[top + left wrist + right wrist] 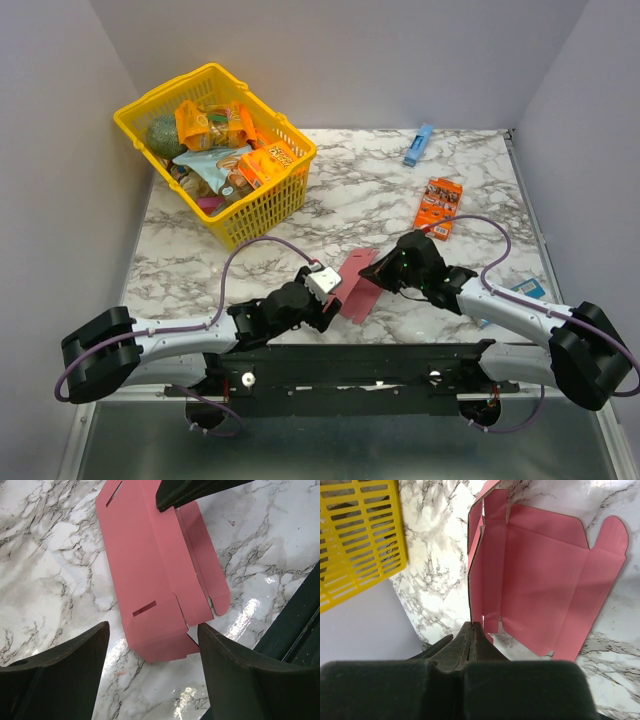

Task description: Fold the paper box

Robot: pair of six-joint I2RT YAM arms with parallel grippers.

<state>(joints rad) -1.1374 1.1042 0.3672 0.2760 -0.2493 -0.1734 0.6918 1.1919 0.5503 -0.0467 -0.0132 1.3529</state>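
The paper box (pixel 356 284) lies opened out, pink and unprinted, on the marble surface (pixel 360 190) between the 2 arms, near the front edge. From above, both claws cover much of it.

The right claw (pixel 471 628) is closed to a thin line on 1 raised side panel, seen edge-on, so how far the card sits between the tips is hard to make out. In the left wrist view this claw hides the sheet's far corner.

The left claw (pixel 152 645) stands wide, its fingers (pixel 60 675) on either side of the sheet's near end; whether they touch the card cannot be told.

A yellow basket (pixel 262 203) of packets stands at the back left, cut off in the right wrist view. An orange box (pixel 437 205) and a slim blue box (pixel 417 145) lie well apart.
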